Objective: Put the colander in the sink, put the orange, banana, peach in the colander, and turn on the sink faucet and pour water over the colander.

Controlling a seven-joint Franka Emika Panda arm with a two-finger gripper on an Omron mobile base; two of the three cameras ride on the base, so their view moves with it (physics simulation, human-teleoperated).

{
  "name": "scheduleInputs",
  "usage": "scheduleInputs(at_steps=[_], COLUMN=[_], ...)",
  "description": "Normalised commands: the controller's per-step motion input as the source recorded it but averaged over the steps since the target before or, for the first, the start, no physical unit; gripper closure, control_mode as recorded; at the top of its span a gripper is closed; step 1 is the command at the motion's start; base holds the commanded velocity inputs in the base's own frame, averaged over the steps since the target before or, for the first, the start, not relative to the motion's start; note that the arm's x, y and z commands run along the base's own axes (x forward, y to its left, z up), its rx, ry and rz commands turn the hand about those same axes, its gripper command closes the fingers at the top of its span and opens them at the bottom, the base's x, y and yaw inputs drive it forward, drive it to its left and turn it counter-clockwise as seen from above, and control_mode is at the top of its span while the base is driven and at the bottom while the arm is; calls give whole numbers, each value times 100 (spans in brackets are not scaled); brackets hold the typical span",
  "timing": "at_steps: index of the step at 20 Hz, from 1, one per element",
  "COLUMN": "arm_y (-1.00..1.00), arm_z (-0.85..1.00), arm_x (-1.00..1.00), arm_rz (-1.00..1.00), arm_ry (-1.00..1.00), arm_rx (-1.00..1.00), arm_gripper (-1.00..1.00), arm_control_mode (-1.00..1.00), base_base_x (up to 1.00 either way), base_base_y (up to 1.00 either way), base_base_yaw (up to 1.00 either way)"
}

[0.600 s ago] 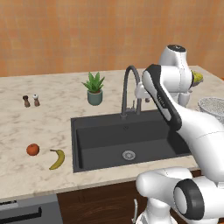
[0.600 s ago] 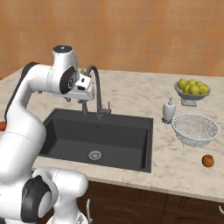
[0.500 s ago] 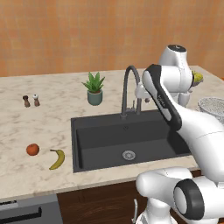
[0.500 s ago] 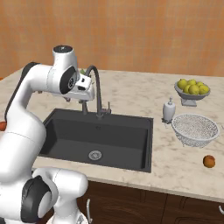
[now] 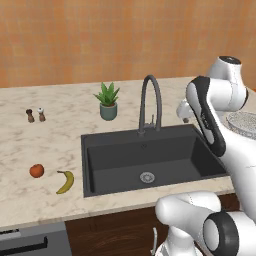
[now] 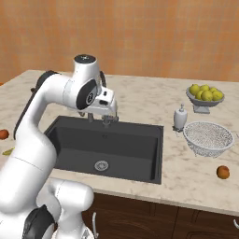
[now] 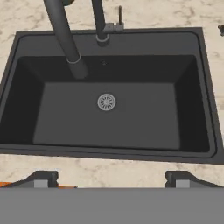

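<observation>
Sink (image 7: 26, 127) looked matt dark grey, drain (image 7: 106, 102) shiny metal. Faucet (image 5: 150, 102) smooth dark metal w/ slight sheen. Colander (image 6: 208, 138) silvery wire mesh. Counter (image 5: 45, 145) polished marble-look stone; wall (image 5: 100, 40) orange-brown tile.

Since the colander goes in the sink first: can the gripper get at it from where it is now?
Probably yes. The colander sits alone on the counter, rim up, with the soap bottle beside it; the open gripper hangs over the sink.
</observation>
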Motion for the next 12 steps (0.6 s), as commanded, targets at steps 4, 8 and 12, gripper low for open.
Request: scheduleInputs(at_steps=[4, 8, 12], arm_y=[-89, -97, -100], arm_z=[-22, -25, -22], arm_x=[-45, -27, -8], arm_rz=[8, 6, 2], arm_ry=[0, 0, 0], arm_rx=[0, -3, -1], arm_gripper=[-100, -100, -100], arm_control_mode=[-100, -100, -100], base_base_x=[0, 0, 0], base_base_y=[0, 0, 0], base_base_yaw=[0, 0, 0])
